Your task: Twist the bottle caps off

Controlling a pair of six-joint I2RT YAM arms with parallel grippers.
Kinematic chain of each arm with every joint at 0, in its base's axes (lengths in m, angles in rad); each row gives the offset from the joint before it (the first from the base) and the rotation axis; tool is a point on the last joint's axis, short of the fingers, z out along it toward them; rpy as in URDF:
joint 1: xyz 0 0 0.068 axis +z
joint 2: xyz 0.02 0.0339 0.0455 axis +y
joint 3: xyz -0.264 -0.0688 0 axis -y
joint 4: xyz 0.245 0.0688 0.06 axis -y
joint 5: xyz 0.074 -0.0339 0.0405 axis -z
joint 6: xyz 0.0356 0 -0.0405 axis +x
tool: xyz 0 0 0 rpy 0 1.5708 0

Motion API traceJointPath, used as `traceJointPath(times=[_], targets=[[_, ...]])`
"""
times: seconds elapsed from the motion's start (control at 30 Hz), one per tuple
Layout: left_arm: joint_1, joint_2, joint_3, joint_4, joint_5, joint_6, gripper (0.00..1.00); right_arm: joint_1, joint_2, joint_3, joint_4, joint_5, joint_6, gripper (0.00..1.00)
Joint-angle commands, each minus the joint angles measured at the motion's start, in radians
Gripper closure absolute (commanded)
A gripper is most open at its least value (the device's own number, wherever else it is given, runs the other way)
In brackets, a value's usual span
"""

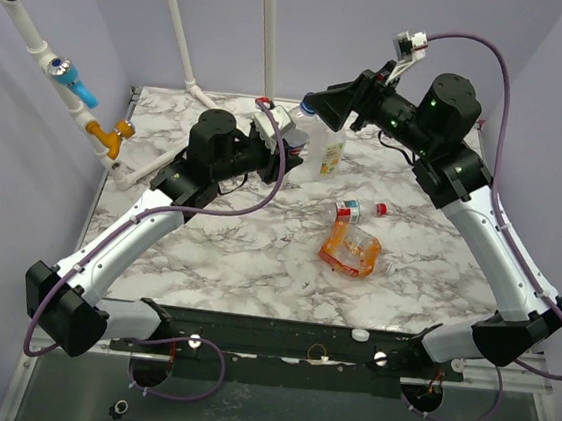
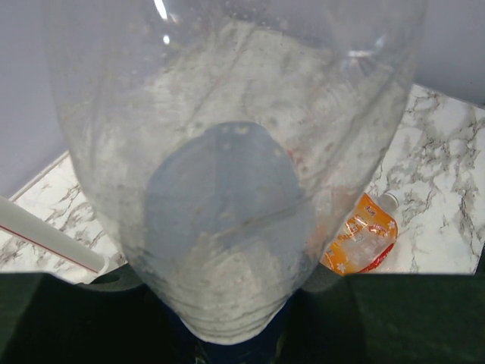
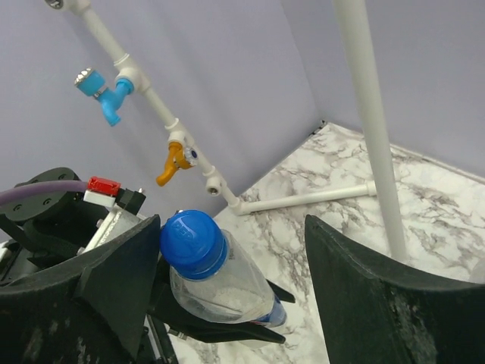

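Blue round plastic screw cap (image 3: 193,243) sits between the wide-open jaws of the right gripper (image 3: 233,227), close beside one finger, on the clear plastic bottle (image 3: 227,292) clamped by the left gripper (image 1: 272,137) above the bench (image 1: 256,258). Judgement: centre on the cap, close squarely, then twist while the left grip stays firm. Grey-veined white marble bench carries an orange-labelled bottle (image 1: 350,250) and a red-labelled bottle (image 1: 349,211); lilac walls (image 3: 250,68) and white pipes (image 3: 364,114) beyond.
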Motion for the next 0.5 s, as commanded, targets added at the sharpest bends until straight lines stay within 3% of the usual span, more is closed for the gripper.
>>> traceJointPath(times=[0.0,0.23,0.47], targets=[[0.003,0.008,-0.006,0.034,-0.042,-0.021,0.99,-0.002,0.015,0.013,0.026,-0.003,0.029,0.25],[0.003,0.024,0.0,0.034,-0.049,-0.028,0.99,0.013,0.033,0.012,0.055,-0.033,0.034,0.33],[0.003,0.028,-0.003,0.034,-0.045,-0.032,0.99,0.023,0.055,0.033,0.046,-0.045,0.023,0.54]])
